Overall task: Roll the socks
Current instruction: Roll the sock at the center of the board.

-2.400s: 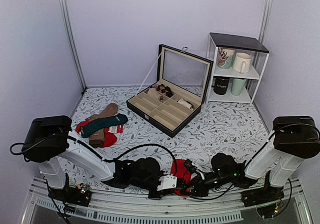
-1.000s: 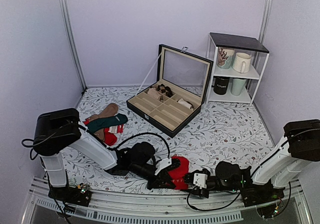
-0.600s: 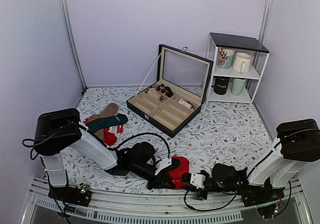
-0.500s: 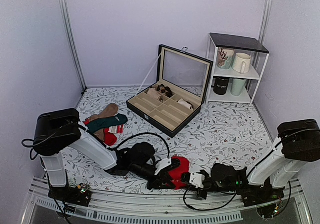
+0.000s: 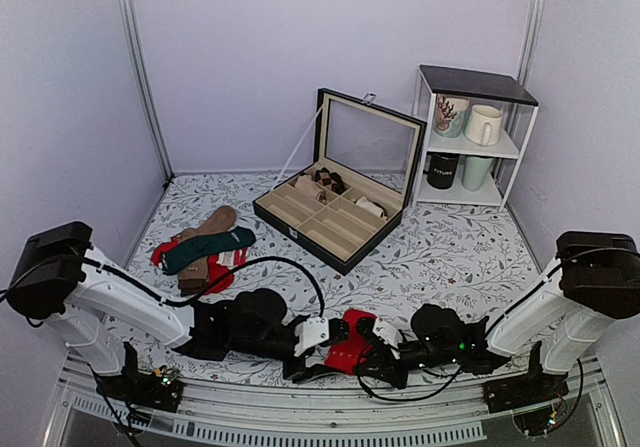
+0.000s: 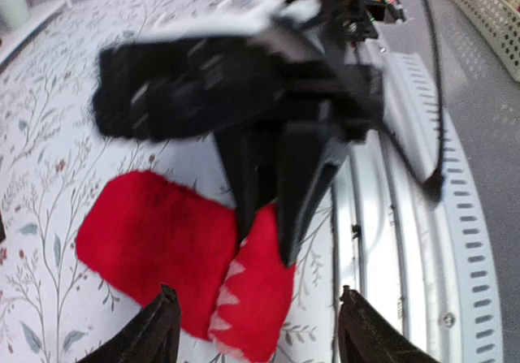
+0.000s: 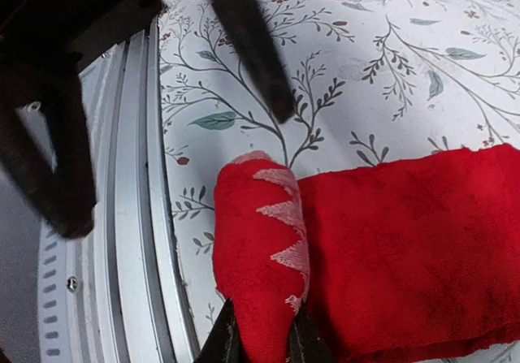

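The red fuzzy socks (image 5: 349, 339) lie flat near the table's front edge, one end folded into a small roll with a pale zigzag band (image 7: 268, 249). My right gripper (image 7: 262, 334) is shut on that rolled end, a finger on each side; in the top view it (image 5: 377, 347) meets the socks from the right. My left gripper (image 6: 256, 318) stands open, its fingertips (image 6: 162, 306) spread either side of the roll (image 6: 256, 298) without touching it. In the top view it (image 5: 318, 352) sits just left of the socks.
A pile of green, brown and striped socks (image 5: 205, 250) lies at the back left. An open black compartment box (image 5: 335, 207) stands mid-table, and a white shelf with mugs (image 5: 470, 137) at the back right. The metal rail (image 7: 138, 217) runs right beside the roll.
My left gripper has opened, let go of the socks and risen a little. My right gripper has closed on the rolled end and moved in toward the socks.
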Robot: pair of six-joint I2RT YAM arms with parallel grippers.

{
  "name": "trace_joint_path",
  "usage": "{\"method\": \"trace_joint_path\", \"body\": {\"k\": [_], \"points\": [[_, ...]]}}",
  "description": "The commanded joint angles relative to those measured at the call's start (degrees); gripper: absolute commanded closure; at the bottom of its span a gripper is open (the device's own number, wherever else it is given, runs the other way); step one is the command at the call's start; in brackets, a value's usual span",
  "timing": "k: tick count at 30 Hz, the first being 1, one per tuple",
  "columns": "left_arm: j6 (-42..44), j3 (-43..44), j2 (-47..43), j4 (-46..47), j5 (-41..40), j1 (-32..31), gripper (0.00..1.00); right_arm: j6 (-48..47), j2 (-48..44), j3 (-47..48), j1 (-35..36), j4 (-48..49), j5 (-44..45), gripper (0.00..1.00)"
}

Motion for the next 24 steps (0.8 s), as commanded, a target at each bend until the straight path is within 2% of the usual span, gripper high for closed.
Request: {"method": "trace_joint_path", "body": {"k": [1,7,15,22,24], "points": [[9.3,-0.6,-0.4,3.2,-3.8,-1.9,0.34,9.0,5.9,0.3,-2.5,-9.5,-10.7,0.87],[8.5,0.3,3.9,1.8,-2.8,-3.1,0.37,13.0,9.3,0.2,-6.4,-9.2,-17.3,0.87],[7.8,-1.4,6.2,5.6,-5.0,-3.1,0.37,14.2,12.2,0.0,-7.2,-7.4,-20.7,0.87],[7.5,-0.4,8.6,4.8,-7.5,-3.1,0.43,14.6,12.8,-0.3,-7.8,-6.9,-21.4,0.87],[7.5,-0.2,9.2,4.6,-8.1,-3.0,0.49,14.6,13.0,-0.3,-7.9,-6.9,-21.3,0.87]]}}
